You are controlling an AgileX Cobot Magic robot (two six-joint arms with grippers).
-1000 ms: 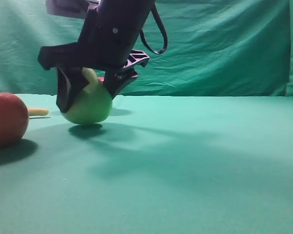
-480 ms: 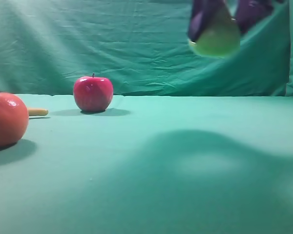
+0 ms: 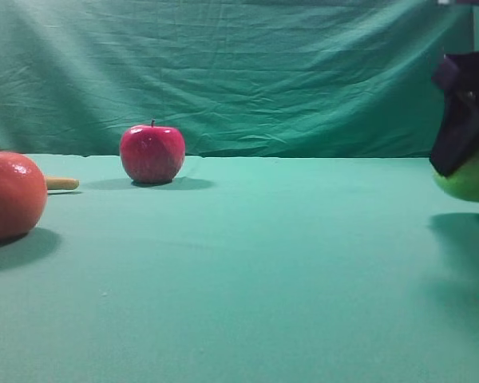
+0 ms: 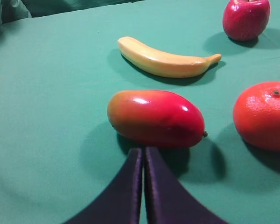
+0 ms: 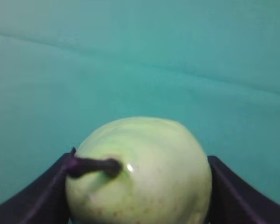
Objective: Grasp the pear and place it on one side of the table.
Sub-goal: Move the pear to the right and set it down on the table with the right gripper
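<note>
The right gripper clasped the pear between its fingers, stem toward the wrist camera, low over the table at its right edge, shadow just beneath.

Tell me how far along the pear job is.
Done: the pear is picked up and sits between the right gripper's fingers at the table's right edge, far from the apple. In hand: lowering it; it looks just above the cloth. Left: setting it down, letting go.

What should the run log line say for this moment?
right claw: holding pear | pear: just above table, far right | left claw: shut, idle by mango
</note>
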